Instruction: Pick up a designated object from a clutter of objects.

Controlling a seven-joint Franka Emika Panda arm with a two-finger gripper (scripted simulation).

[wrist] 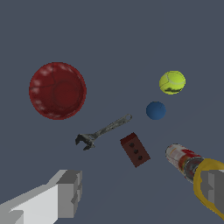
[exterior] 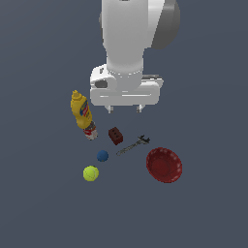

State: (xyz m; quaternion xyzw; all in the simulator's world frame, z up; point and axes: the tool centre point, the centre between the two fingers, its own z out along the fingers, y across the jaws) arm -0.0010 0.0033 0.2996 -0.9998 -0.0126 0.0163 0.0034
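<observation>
Red round bowl (exterior: pixel 164 165): largest item, lay at the exterior view's right, well apart from the target.
Yellow plastic mustard bottle (exterior: pixel 83 115): lay on its side.
Grey two-finger gripper (wrist: pixel 140 194): hung above the clutter, jaws spread apart, empty.
Yellow-green felt tennis ball (exterior: pixel 90 173): the target, just beside the dark blue ball (exterior: pixel 102 156); likely light, slightly springy, apt to roll; best pinched across its middle.

A flat, plain slate-grey floor (exterior: pixel 203 213) fills both views from edge to edge. It has no seams, pattern or texture. Lighting is soft and even, with only faint shadows. No walls, furniture or windows show.
</observation>
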